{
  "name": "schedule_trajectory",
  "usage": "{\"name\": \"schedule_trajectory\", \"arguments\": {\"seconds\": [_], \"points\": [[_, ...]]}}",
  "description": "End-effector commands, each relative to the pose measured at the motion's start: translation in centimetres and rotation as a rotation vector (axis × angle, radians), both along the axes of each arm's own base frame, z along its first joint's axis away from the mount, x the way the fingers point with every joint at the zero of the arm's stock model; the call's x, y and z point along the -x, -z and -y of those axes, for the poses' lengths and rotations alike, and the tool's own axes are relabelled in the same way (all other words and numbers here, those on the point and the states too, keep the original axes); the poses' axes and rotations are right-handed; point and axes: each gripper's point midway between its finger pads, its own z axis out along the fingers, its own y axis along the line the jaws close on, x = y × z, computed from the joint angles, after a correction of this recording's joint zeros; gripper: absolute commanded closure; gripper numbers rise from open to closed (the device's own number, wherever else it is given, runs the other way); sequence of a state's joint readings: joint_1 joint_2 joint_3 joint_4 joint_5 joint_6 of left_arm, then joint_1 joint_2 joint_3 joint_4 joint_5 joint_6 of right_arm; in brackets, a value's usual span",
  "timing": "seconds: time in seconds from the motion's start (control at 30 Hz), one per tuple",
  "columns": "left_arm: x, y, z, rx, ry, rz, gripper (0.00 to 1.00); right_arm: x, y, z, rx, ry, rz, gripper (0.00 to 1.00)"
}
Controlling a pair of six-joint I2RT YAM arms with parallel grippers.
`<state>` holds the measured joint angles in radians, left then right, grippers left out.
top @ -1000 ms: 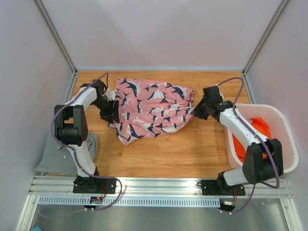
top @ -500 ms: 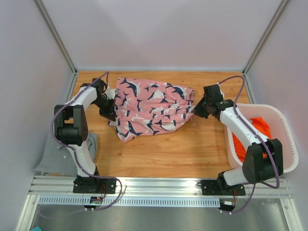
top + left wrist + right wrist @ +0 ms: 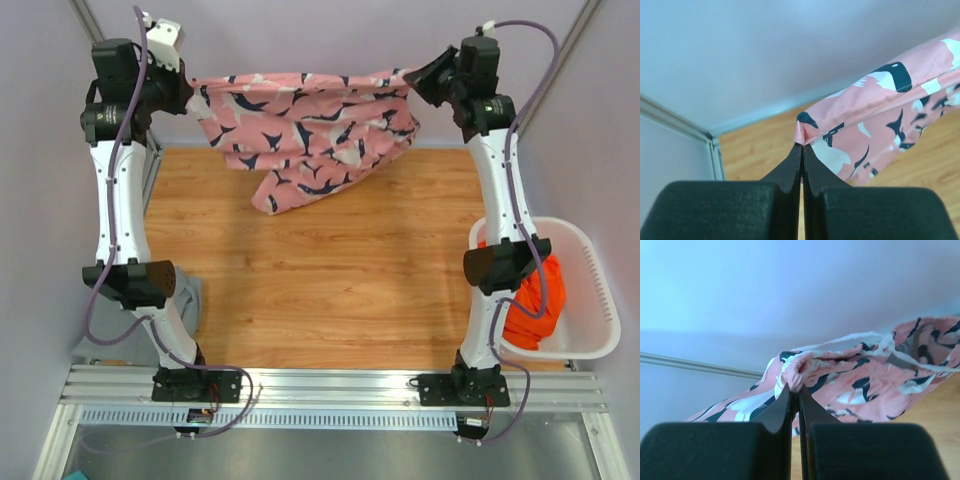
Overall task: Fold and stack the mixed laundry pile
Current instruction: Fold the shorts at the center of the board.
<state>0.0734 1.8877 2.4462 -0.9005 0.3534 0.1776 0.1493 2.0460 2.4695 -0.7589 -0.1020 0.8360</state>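
A pink garment (image 3: 305,125) with a dark-and-white pattern hangs stretched in the air between both raised arms, its lower part drooping toward the table's far side. My left gripper (image 3: 190,92) is shut on its left corner (image 3: 801,134); the jaws (image 3: 801,146) pinch the cloth edge. My right gripper (image 3: 418,78) is shut on the gathered right edge (image 3: 800,371). An orange garment (image 3: 530,295) lies in the white basket (image 3: 590,290) at the right. A grey garment (image 3: 110,320) lies on the table's near left corner, partly hidden by the left arm.
The wooden table (image 3: 320,290) lies below the hanging cloth. Grey walls and metal frame posts (image 3: 110,60) enclose the space closely behind both raised arms. An aluminium rail (image 3: 330,385) runs along the near edge with both arm bases on it.
The left gripper closed on the pink garment's left side. Both arms then rose high and apart, lifting the garment off the table and stretching it out.
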Motion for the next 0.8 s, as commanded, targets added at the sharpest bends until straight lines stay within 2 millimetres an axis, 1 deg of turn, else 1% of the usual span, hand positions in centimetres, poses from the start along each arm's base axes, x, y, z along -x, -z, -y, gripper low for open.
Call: {"name": "schedule_trajectory", "arguments": {"seconds": [0.0, 0.03, 0.1, 0.13, 0.17, 0.2, 0.23, 0.27, 0.3, 0.33, 0.37, 0.4, 0.43, 0.47, 0.5, 0.53, 0.57, 0.6, 0.63, 0.67, 0.7, 0.73, 0.77], "points": [[0.9, -4.1, -2.9, -0.059, -0.100, 0.155, 1.00, 1.1, -9.1, 3.4, -0.093, 0.047, 0.230, 1.00], [1.9, -6.1, -3.2, -0.056, -0.104, 0.236, 1.00, 2.0, -10.9, 3.7, -0.096, 0.052, 0.290, 1.00], [3.1, -7.7, -2.8, -0.041, -0.074, 0.296, 1.00, 3.4, -12.3, 4.0, -0.053, 0.046, 0.341, 1.00], [3.6, -8.3, -2.9, -0.041, -0.073, 0.314, 1.00, 3.9, -12.4, 4.1, -0.035, 0.043, 0.345, 1.00], [4.7, -9.1, -2.7, -0.045, -0.066, 0.332, 1.00, 5.4, -12.4, 4.0, -0.019, 0.027, 0.340, 1.00], [5.4, -9.3, -2.0, -0.041, -0.030, 0.330, 1.00, 5.9, -11.7, 3.9, 0.002, 0.009, 0.327, 1.00], [5.7, -7.9, -1.8, -0.040, -0.011, 0.288, 1.00, 6.9, -11.5, 3.8, 0.037, -0.013, 0.330, 1.00], [7.1, -8.0, -1.3, -0.042, 0.008, 0.290, 1.00, 8.5, -9.3, 3.4, 0.053, -0.042, 0.277, 1.00], [7.8, -7.2, -0.6, -0.039, 0.044, 0.271, 1.00, 9.9, -8.4, 3.5, 0.063, -0.044, 0.261, 1.00], [9.1, -4.9, -0.2, -0.048, 0.068, 0.219, 1.00, 11.1, -7.2, 3.5, 0.072, -0.047, 0.242, 1.00], [9.8, -3.4, 0.1, -0.050, 0.085, 0.184, 1.00, 11.9, -5.3, 3.8, 0.078, -0.029, 0.215, 1.00], [10.6, -2.0, 0.3, -0.057, 0.107, 0.152, 1.00, 14.9, -2.1, 3.8, 0.082, -0.029, 0.165, 1.00], [12.2, 1.2, 0.4, -0.062, 0.114, 0.066, 1.00, 16.0, 0.5, 4.1, 0.093, -0.006, 0.116, 0.99], [13.0, 2.7, 0.3, -0.086, 0.121, 0.031, 1.00, 17.7, 2.6, 3.6, 0.095, -0.017, 0.069, 1.00], [14.3, 5.0, 0.4, -0.096, 0.131, -0.042, 1.00, 20.1, 7.0, 3.7, 0.102, -0.020, -0.022, 1.00], [15.4, 8.2, 0.4, -0.098, 0.146, -0.125, 1.00, 21.6, 9.1, 3.6, 0.106, -0.027, -0.069, 1.00], [17.0, 8.8, 0.5, -0.135, 0.167, -0.128, 1.00, 23.4, 11.8, 3.2, 0.109, -0.041, -0.154, 1.00], [19.2, 11.2, 0.7, -0.137, 0.181, -0.200, 1.00, 25.8, 15.6, 3.3, 0.115, -0.050, -0.236, 1.00], [20.3, 12.1, 0.9, -0.144, 0.193, -0.230, 1.00, 27.6, 17.9, 3.2, 0.117, -0.062, -0.309, 1.00], [21.3, 13.0, 0.8, -0.162, 0.208, -0.255, 1.00, 29.2, 19.7, 2.5, 0.110, -0.084, -0.362, 1.00], [23.4, 14.4, 1.1, -0.157, 0.225, -0.322, 1.00, 31.0, 21.9, 2.3, 0.107, -0.102, -0.413, 1.00], [24.5, 15.1, 1.2, -0.162, 0.238, -0.352, 1.00, 32.5, 23.6, 2.1, 0.110, -0.116, -0.474, 1.00], [25.5, 15.5, 1.3, -0.171, 0.251, -0.373, 1.00, 33.8, 24.4, 1.3, 0.117, -0.156, -0.501, 1.00]]}}
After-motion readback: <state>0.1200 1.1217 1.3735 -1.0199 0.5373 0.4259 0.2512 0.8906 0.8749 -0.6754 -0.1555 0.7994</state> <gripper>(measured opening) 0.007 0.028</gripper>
